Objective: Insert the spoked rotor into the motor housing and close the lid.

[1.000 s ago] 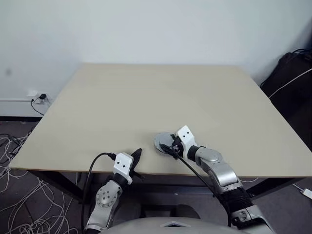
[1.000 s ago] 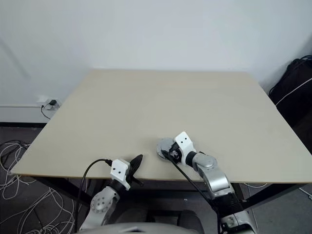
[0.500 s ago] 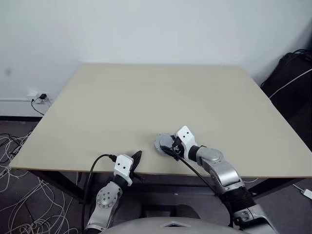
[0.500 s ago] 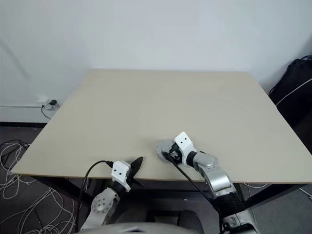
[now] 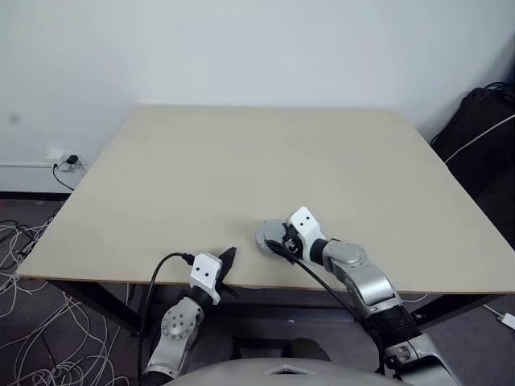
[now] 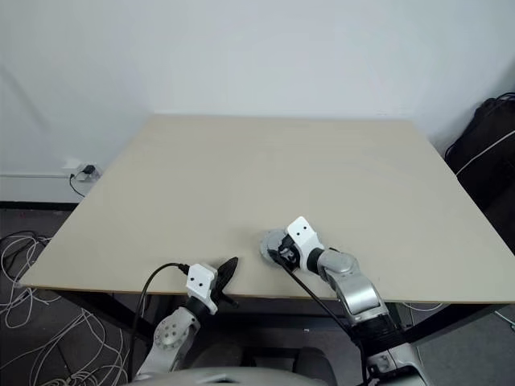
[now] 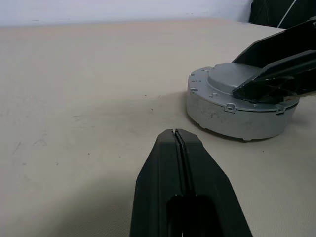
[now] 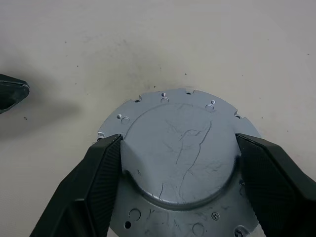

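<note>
Right pincer (image 8: 177, 163) straddles the raised centre of the lid (image 8: 180, 148), its two black fingers (image 8: 101, 173) pressed against either side, so it is grasping the lid. That lid lies plain grey face up, seated flat on the motor housing (image 7: 237, 121), which stands on the desk (image 5: 241, 161) near its front edge. No spoked rotor lies anywhere on the desk, so it is presumably already inside the housing, though the closed lid hides it. Judging by this, insertion and lidding look done; what may remain is a final seating press and letting go. Left pincer (image 7: 178, 136) is clenched empty, hanging at the desk's near edge, apart from the housing.
</note>
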`<action>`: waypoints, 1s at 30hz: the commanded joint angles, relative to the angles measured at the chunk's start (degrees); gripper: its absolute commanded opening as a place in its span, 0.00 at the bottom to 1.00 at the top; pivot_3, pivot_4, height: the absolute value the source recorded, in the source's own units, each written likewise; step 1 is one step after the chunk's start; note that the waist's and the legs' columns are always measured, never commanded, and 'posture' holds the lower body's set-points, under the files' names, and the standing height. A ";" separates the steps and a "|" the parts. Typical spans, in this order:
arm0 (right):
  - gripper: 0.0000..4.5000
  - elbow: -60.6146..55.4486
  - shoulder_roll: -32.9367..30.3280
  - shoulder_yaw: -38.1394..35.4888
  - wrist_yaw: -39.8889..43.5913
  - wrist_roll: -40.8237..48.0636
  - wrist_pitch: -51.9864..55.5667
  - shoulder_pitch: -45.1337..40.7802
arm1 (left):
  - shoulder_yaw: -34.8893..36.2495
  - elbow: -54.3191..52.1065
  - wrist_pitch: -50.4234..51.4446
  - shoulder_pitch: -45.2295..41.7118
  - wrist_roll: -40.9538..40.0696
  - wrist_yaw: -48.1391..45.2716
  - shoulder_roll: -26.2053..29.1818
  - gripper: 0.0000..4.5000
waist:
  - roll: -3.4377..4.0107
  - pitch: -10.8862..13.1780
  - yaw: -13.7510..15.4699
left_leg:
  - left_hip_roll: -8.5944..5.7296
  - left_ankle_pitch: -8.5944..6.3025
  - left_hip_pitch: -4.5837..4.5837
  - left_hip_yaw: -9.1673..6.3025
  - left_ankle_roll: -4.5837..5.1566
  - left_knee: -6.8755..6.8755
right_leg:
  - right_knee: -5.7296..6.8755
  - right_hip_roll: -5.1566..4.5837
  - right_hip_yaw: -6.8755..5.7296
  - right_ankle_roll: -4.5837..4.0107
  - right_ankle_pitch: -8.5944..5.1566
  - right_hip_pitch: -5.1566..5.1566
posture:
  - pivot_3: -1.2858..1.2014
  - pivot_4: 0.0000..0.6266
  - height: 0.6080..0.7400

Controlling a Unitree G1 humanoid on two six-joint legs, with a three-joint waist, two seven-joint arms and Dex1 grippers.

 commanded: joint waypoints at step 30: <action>0.73 -0.52 1.17 0.16 -3.06 -0.99 2.91 -1.05 | 2.61 -0.93 59.12 -35.62 -11.97 -9.99 -0.35 0.00 | -0.15 -0.07 -0.71 | -0.01 0.08 0.08 -0.13 -0.11 0.25 | 0.10 0.35 -0.08 0.10 0.10 0.09 | 0.52 0.00 1.00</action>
